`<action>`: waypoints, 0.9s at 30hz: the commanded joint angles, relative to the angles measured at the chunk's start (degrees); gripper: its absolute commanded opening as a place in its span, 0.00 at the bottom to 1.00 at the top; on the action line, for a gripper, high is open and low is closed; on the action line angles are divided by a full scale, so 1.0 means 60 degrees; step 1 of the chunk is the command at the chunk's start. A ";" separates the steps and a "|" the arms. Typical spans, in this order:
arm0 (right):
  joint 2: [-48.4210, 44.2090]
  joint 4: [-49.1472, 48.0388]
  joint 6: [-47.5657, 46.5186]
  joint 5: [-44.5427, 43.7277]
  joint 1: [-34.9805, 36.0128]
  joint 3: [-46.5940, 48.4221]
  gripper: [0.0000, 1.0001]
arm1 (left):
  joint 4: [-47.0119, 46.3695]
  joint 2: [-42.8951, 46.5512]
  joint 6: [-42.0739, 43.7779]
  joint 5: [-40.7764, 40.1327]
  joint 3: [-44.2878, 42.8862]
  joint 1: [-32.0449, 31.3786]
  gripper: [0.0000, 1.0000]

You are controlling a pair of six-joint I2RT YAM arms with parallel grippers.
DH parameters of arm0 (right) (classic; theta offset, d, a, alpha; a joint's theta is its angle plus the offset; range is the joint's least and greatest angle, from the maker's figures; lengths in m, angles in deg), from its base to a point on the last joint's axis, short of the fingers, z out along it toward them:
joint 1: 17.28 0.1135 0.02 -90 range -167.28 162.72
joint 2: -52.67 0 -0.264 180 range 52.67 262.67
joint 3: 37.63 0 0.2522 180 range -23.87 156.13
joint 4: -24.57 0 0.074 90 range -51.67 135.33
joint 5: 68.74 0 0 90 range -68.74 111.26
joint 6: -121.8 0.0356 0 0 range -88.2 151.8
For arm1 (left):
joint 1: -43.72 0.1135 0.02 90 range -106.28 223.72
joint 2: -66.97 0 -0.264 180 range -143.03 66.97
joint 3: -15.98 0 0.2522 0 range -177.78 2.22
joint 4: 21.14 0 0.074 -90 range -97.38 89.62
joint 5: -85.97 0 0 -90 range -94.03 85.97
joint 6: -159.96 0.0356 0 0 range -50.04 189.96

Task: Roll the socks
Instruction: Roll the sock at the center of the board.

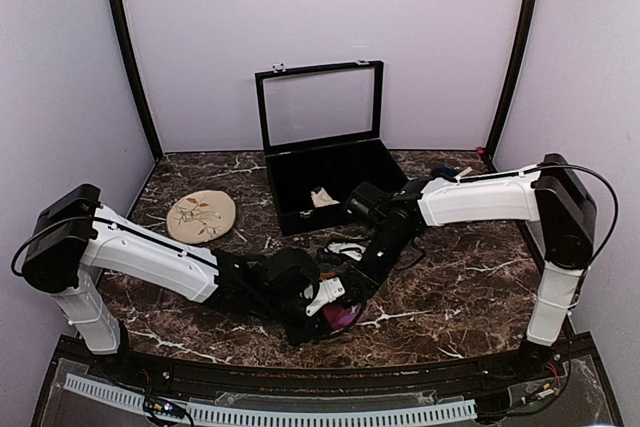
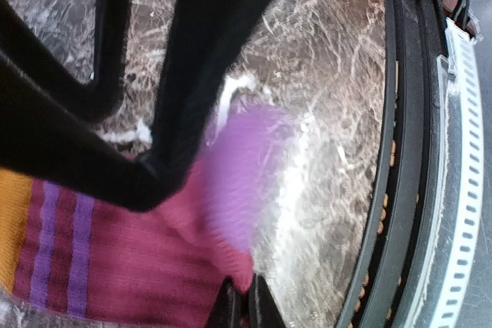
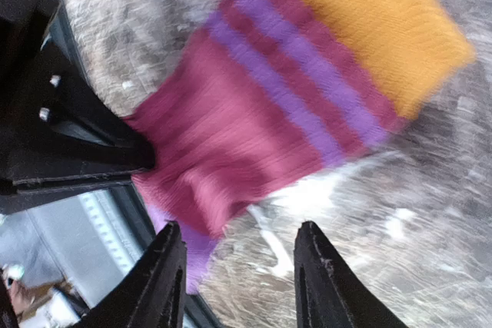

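Worktop [image 1: 470,287] of dark brown marble pattern, seen from above. L arm [image 1: 150,257] and R arm [image 1: 480,197], white and black, reach in from its near corners and meet nr front edge. Black box [image 1: 300,219] w/ lid raised stands at back edge, approx ctr; small pale item inside, too small to identify. Round beige disc [image 1: 201,216] w/ leaf print lies nr left edge, apart from box. Striped sock [image 1: 343,317], magenta w/ purple bands, orange cuff and purple toe, lies nr front edge, approx ctr. L gripper [image 2: 240,289] is clenched on sock's magenta edge beside toe. R gripper [image 3: 240,236] hangs over sock, fingers spread, grasping nothing.
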 commanded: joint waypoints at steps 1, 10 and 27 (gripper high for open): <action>-0.0806 -0.0966 0.0432 0.0353 -0.0051 -0.0402 0.45 | 0.1122 -0.0521 -0.0655 0.0694 -0.0352 0.0559 0.00; -0.1395 -0.1890 0.0970 -0.0400 -0.0187 -0.1200 0.46 | 0.1415 -0.1057 -0.0984 0.1739 -0.0606 0.1022 0.00; -0.4012 -0.3506 0.1799 -0.2653 -0.0036 -0.3784 0.46 | 0.1596 -0.1712 -0.1248 0.5410 -0.1156 0.2400 0.00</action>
